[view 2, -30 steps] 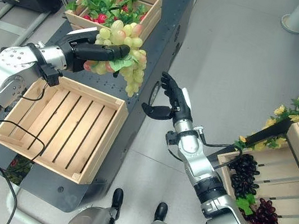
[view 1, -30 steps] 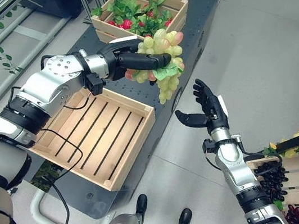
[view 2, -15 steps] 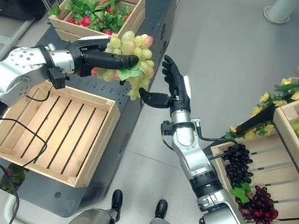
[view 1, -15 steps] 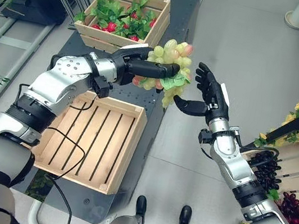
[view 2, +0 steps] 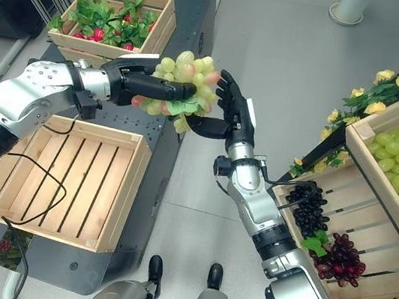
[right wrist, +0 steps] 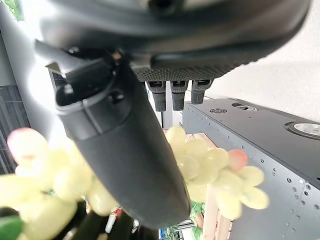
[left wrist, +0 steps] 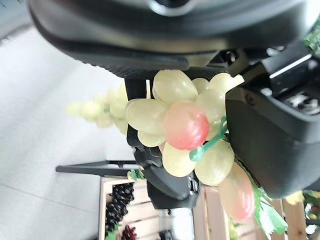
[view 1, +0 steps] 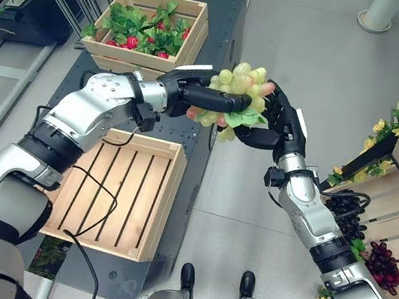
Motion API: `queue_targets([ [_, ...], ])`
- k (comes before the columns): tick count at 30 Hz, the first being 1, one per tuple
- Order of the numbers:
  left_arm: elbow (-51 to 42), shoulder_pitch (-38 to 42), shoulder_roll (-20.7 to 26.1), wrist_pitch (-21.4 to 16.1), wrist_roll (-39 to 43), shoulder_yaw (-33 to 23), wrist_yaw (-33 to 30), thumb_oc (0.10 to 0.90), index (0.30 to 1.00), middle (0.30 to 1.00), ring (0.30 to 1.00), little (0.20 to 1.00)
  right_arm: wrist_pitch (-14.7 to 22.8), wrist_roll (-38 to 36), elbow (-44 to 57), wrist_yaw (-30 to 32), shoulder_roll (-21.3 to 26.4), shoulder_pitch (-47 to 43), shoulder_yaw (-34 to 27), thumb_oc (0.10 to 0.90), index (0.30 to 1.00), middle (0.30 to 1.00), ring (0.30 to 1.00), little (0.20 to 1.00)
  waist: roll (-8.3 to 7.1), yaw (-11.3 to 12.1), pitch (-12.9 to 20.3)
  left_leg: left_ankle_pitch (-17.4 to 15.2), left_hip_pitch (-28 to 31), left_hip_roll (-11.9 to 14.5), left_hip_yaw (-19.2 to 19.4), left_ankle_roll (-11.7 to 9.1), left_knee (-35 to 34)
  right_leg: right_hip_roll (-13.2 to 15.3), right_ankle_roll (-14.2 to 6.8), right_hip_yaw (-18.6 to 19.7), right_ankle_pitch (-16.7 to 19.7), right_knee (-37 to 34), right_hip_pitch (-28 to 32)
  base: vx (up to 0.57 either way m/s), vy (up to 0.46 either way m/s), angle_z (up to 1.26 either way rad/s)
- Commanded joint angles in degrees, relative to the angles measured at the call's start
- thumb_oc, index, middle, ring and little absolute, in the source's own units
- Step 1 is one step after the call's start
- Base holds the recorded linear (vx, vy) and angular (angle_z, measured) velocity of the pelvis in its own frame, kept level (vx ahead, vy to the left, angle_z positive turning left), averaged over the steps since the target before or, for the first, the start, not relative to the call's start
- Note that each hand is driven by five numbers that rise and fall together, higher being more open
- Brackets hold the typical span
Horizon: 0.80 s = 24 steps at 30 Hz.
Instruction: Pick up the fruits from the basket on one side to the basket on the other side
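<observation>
Above the gap beside the empty crate (view 1: 121,186), the green grape bunch (view 1: 236,98) is clasped by the left hand (view 1: 193,92); the right hand (view 1: 282,128) is opened against it.

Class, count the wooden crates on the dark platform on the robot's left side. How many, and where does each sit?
2. One crate, at the far end, holds leafy red fruit; an empty slatted crate sits nearer the robot, below its left arm. Others may lie outside the pictures.

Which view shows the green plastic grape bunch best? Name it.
The right eye view: the whole green plastic grape bunch shows, held by the left hand, right hand cupping it. The left eye view matches; wrist views show close-up parts.
</observation>
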<state>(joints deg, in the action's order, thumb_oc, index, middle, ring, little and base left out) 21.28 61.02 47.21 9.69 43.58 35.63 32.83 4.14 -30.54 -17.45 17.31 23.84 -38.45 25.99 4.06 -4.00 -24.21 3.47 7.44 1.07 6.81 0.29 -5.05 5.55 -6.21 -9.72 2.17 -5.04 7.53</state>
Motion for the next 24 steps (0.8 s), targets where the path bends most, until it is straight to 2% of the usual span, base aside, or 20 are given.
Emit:
queue_targets([
  [1, 5.96, 4.30, -6.42, -5.03, 4.41, -0.18, 0.13, 0.400, 0.300, 0.300, 0.300, 0.300, 3.64, -1.73, 0.21, -1.11, -4.33, -1.79, 2.57, 0.800, 0.900, 0.900, 0.900, 0.900, 1.50, 1.33, 19.38, -6.16, -0.55, -2.52, -1.49, -0.95, 0.05, -1.65, 1.93, 0.11, -3.21, 0.62, -0.16, 0.00, 0.000, 0.00],
  [13, 4.24, 5.63, -8.37, -5.03, 4.98, 1.57, -0.46, 0.400, 0.300, 0.300, 0.300, 0.300, 0.73, -4.20, -2.36, -2.29, -5.03, -5.94, 5.44, 0.800, 0.900, 0.900, 0.900, 0.900, 0.71, 2.17, 19.65, -6.02, -0.74, -2.34, -2.27, -0.97, 0.05, -1.61, 2.17, -0.77, -3.21, 0.40, 0.16, 0.00, 0.000, 0.00],
  [18, 4.04, 5.78, -8.91, -5.10, 5.15, 2.07, -0.28, 0.400, 0.300, 0.300, 0.300, 0.300, 2.83, -5.39, -2.97, -2.45, -5.27, -7.68, 5.93, 0.800, 0.900, 0.900, 0.900, 0.900, 0.50, 2.51, 19.53, -6.01, -0.72, -2.28, -2.56, -0.96, 0.05, -1.60, 2.29, -1.05, -3.25, 0.38, 0.29, 0.00, 0.000, 0.00],
  [19, 4.34, 5.70, -9.20, -5.19, 4.94, 2.05, -0.26, 0.400, 0.300, 0.300, 0.300, 0.300, 4.63, -5.88, -3.01, -1.94, -5.43, -8.38, 5.83, 0.400, 0.300, 0.300, 0.300, 0.300, 0.45, 2.64, 19.50, -5.99, -0.71, -2.29, -2.68, -0.98, 0.05, -1.60, 2.33, -1.20, -3.24, 0.28, 0.40, 0.00, 0.000, 0.00],
  [24, 5.41, 5.53, -9.05, -5.09, 4.59, 1.71, -0.19, 0.400, 0.300, 0.300, 0.300, 0.300, 6.67, -6.63, -2.86, 1.16, -5.60, -10.10, 4.82, 0.400, 0.300, 0.300, 0.300, 0.300, 0.38, 2.95, 19.54, -5.99, -0.70, -2.31, -3.21, -1.02, 0.05, -1.66, 2.32, -1.33, -3.19, 0.13, 0.56, 0.00, 0.000, 0.00],
])
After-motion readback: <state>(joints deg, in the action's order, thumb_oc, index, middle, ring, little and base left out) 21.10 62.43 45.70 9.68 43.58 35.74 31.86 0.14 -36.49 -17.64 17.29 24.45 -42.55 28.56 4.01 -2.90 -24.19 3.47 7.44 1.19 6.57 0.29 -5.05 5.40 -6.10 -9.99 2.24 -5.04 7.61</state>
